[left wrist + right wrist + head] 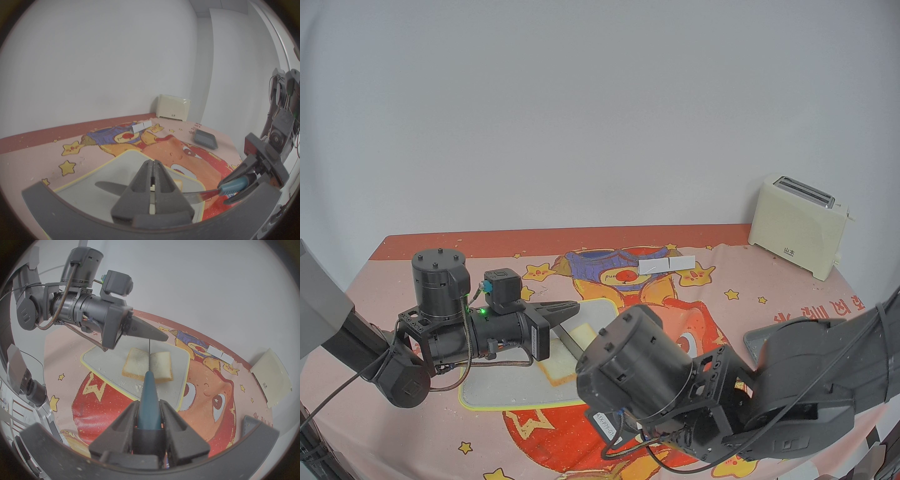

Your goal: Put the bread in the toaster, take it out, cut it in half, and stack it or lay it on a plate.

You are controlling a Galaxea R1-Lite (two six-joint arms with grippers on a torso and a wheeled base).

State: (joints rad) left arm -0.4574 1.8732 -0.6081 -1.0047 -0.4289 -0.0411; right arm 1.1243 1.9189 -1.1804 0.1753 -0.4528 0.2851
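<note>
Staged lab room: bare white walls, cartoon tablecloth, toaster.

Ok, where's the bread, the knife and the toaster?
bread [136, 363], right wrist view, on its pale top face.
knife [149, 396], right wrist view, on its blue handle.
toaster [794, 228], head view, on its cream side wall.

A pale slice of bread with a browned crust lies flat on a white, yellow-rimmed cutting board. A knife with a teal handle, clamped between the right gripper fingers, stands edge-down with its thin blade across the middle of the slice. The cream toaster, two slots on top, stands upright at the far right corner of the tabletop. A dark grey rectangular plate lies in front of the toaster, right of the board.
</note>
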